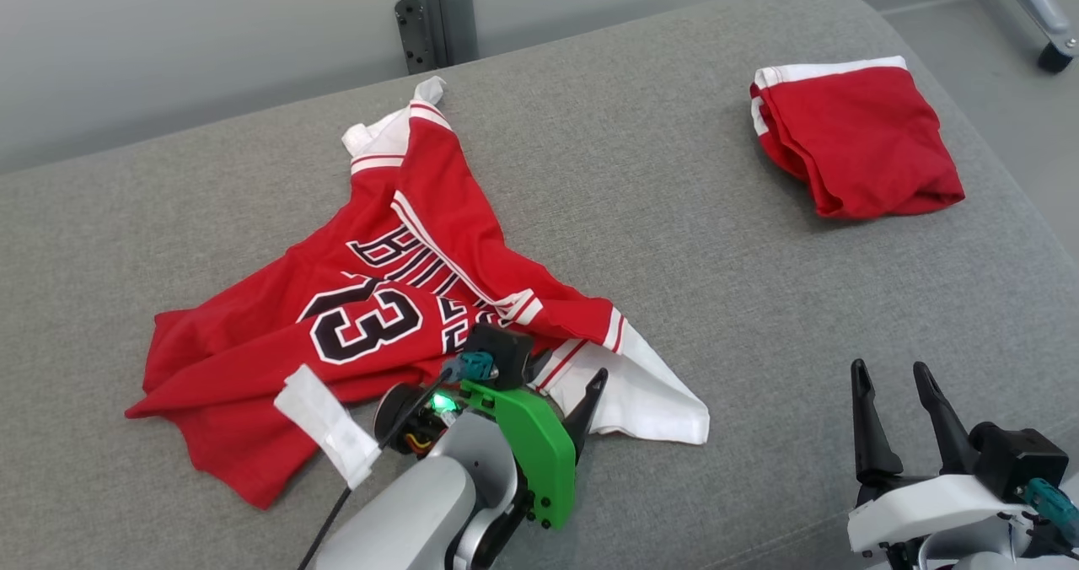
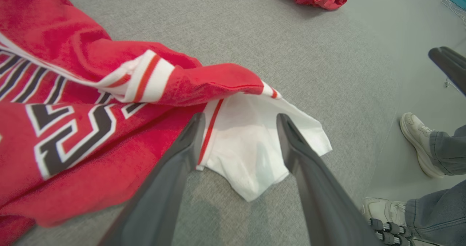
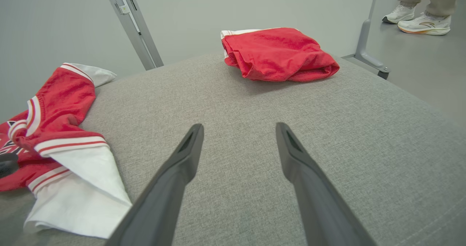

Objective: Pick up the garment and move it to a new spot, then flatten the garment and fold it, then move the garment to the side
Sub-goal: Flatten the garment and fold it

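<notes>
The garment (image 1: 379,300) is a red jersey with black and white lettering, lying crumpled on the grey cushion (image 1: 674,216) at the left middle. Its white sleeve (image 2: 251,147) spreads toward the front. My left gripper (image 1: 569,372) hovers open just over that sleeve, and the left wrist view shows the left gripper (image 2: 241,120) with a finger on either side of the white cloth, gripping nothing. My right gripper (image 1: 890,372) stands open at the lower right over bare cushion. In the right wrist view the right gripper (image 3: 238,127) is empty, with the jersey (image 3: 54,129) to its left.
A second red garment (image 1: 856,136) lies folded at the far right of the cushion, seen too as the folded garment (image 3: 278,53). A metal post (image 1: 430,13) stands behind the cushion. A person's shoes (image 2: 418,140) are on the floor beside the cushion's edge.
</notes>
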